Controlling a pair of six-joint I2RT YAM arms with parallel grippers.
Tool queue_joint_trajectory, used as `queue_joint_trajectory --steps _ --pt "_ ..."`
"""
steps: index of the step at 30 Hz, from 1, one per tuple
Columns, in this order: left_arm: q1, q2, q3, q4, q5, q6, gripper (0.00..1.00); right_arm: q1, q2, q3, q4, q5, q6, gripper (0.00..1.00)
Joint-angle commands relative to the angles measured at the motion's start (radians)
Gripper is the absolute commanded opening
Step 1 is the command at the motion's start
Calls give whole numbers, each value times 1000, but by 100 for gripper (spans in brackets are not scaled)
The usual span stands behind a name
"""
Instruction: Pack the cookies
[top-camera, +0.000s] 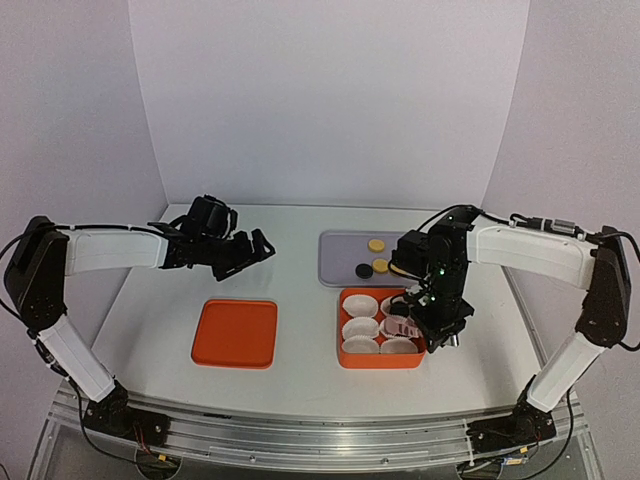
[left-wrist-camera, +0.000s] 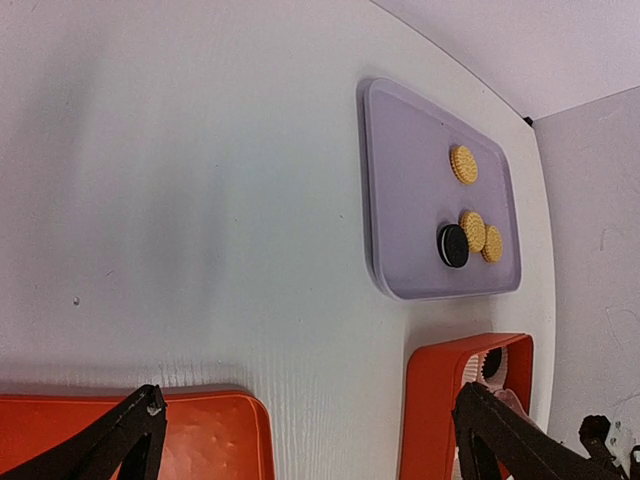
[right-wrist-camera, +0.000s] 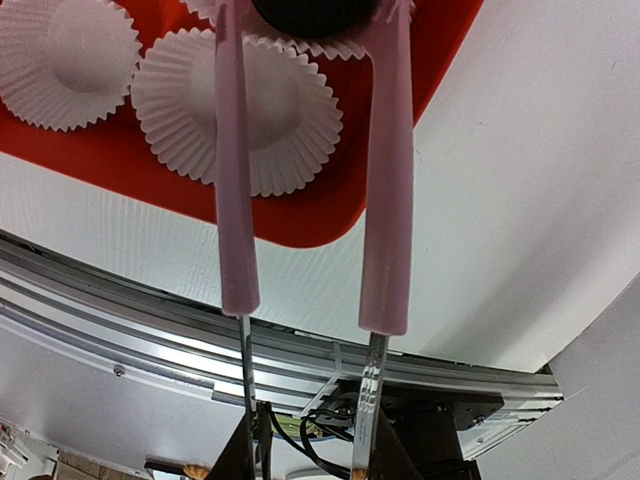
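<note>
Right wrist view: a black cookie (right-wrist-camera: 315, 10), round and flat, sits pinched between the tips of pink tongs (right-wrist-camera: 388, 200), just above a white fluted liner (right-wrist-camera: 290, 110) in the orange box (right-wrist-camera: 330, 220). On the lavender tray (left-wrist-camera: 410, 200) lie three golden cookies (left-wrist-camera: 462, 164) with ridged rims and a second black cookie (left-wrist-camera: 453, 245), which touches a golden neighbour. Bare table (top-camera: 300, 290) separates the tray, the box and the orange lid (top-camera: 235, 333). The right gripper (right-wrist-camera: 308, 455) reaches down over the box's right side, jaws closed on the tongs' handles. The left gripper (left-wrist-camera: 308, 420) hovers above the table beside the lid, jaws spread wide.
</note>
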Motion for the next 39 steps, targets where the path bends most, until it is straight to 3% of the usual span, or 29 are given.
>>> queue_joint_trajectory --steps 1,19,27,34,39 --pt "5 -48 -7 20 -18 -1 100 6 4 27 -301 1 1 25" --pt "5 -47 -7 23 -9 -2 100 7 -44 71 -325 14 6 29" --pt "5 -41 1 24 1 -1 100 8 -101 113 -355 -1 -1 26" --pt "5 -30 20 5 2 7 100 7 -159 220 -374 21 -5 26" --pt "5 -25 33 -9 -2 11 100 1 -52 369 -359 155 -46 28"
